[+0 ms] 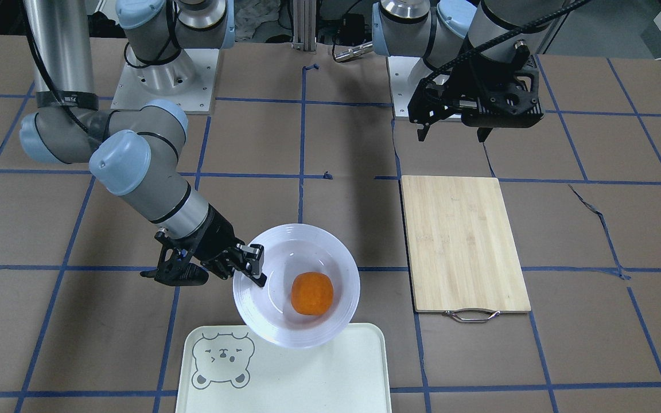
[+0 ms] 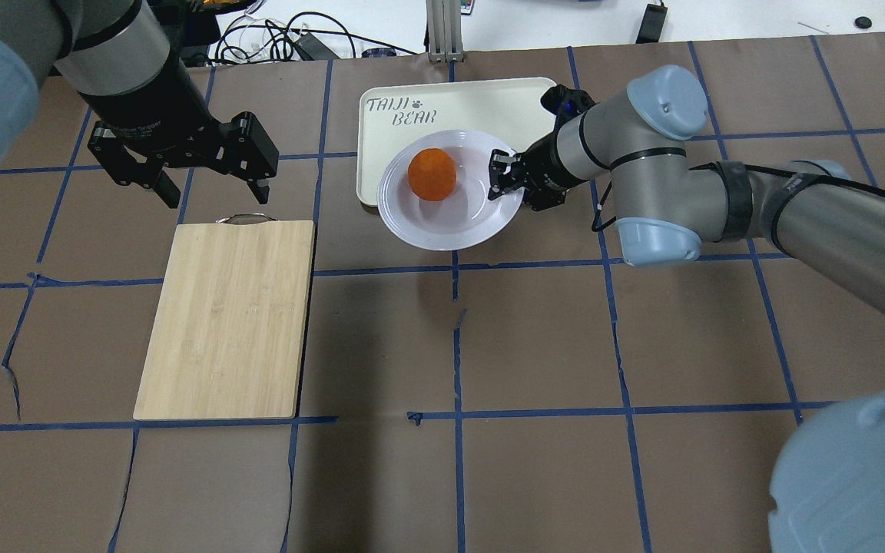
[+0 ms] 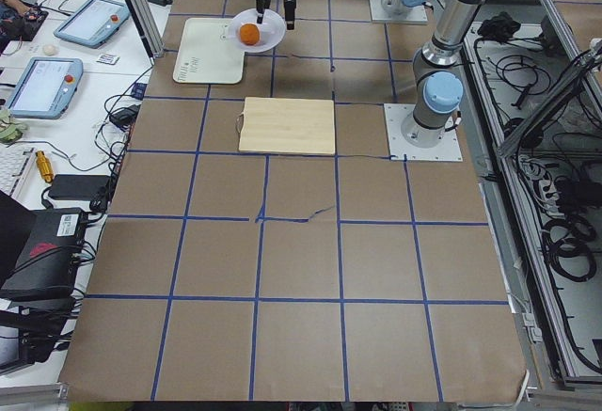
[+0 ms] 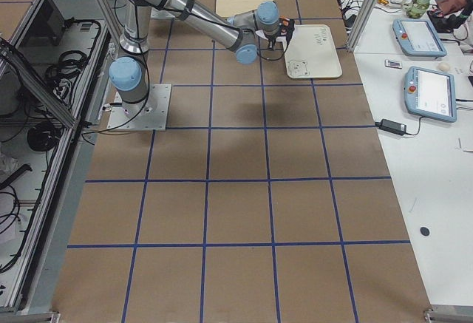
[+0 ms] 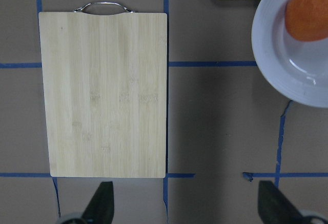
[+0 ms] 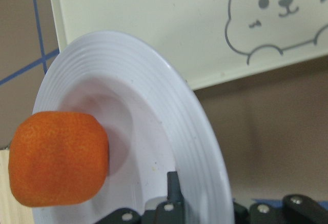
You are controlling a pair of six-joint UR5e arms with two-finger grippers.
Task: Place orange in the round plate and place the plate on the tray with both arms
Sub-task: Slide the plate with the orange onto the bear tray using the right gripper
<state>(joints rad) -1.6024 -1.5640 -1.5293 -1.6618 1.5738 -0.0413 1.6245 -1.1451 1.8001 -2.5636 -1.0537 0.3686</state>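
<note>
Right tool [image 1: 253, 267] pinches the glossy white ridged round plate [image 1: 343, 259] holding a dimpled orange [image 1: 311, 293]; left tool [image 1: 452, 136] spread wide

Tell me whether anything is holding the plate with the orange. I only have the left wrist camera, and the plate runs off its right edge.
Observer: Yes. The right hand is shut on the round plate, gripping its rim on the side away from the cutting board.
Operator: Is the plate on the tray yet?
Observer: No, it is held in the air. One edge overlaps the tray; most of the plate is over the brown table.
Operator: And where is my left hand?
Observer: The left hand hangs open well above the table, toward the robot's side of the board, holding nothing.
</note>
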